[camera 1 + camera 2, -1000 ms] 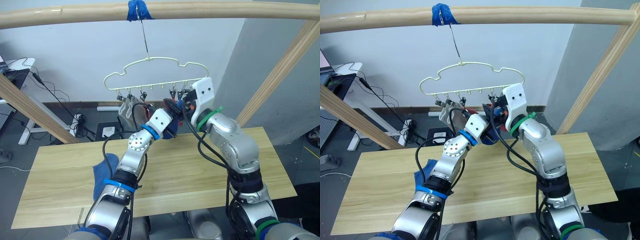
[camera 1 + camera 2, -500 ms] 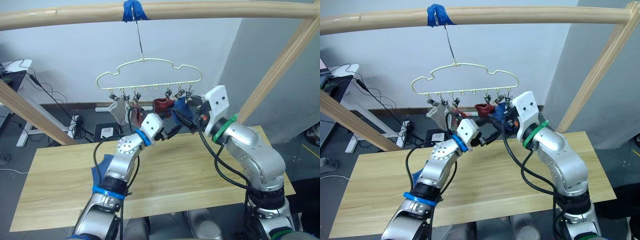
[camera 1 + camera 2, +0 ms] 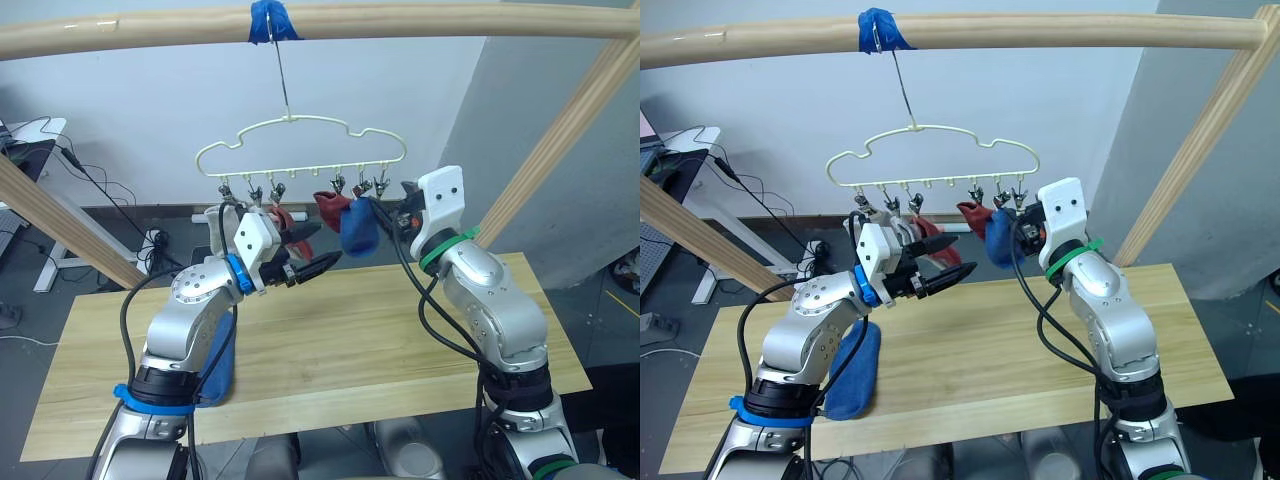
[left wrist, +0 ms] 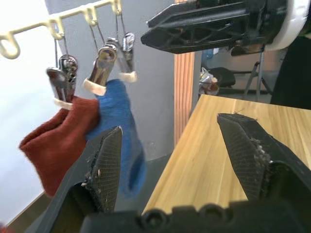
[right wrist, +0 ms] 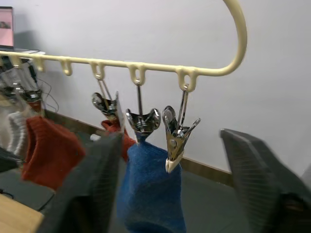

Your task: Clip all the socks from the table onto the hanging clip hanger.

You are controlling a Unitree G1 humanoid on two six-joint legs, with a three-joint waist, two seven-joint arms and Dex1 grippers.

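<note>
The table [image 3: 400,330] of pale wood planks spans the lower part of the head views, under a round wooden pole frame [image 3: 420,18]. From a blue tape wrap [image 3: 268,20] on the top pole hangs the clip hanger [image 3: 300,150], its row of metal clips above the far edge of the table.

One blue sock [image 3: 855,375] lies on the table near its front left, partly behind the left arm. On the hanger, a second blue sock [image 3: 358,228] hangs from a clip near the right end, with a rust red sock [image 3: 328,208] on the clip just beside it, to its left. Further left along the row, a second rust red sock [image 3: 282,216] and light grey socks [image 5: 14,131] hang, partly hidden by the left gripper. The last clip [image 5: 176,136] at the right end holds nothing.

The left gripper [image 3: 305,250] is raised over the table, just below and in front of the hanger's middle clips; its two black fingers [image 4: 104,165] are spread wide apart and hold nothing. The right gripper [image 5: 170,184] sits close beside the hanging blue sock, facing the right end of the hanger; its fingers are also spread wide, empty, with the blue sock and the empty clip seen between them in the right wrist view, touching neither
</note>
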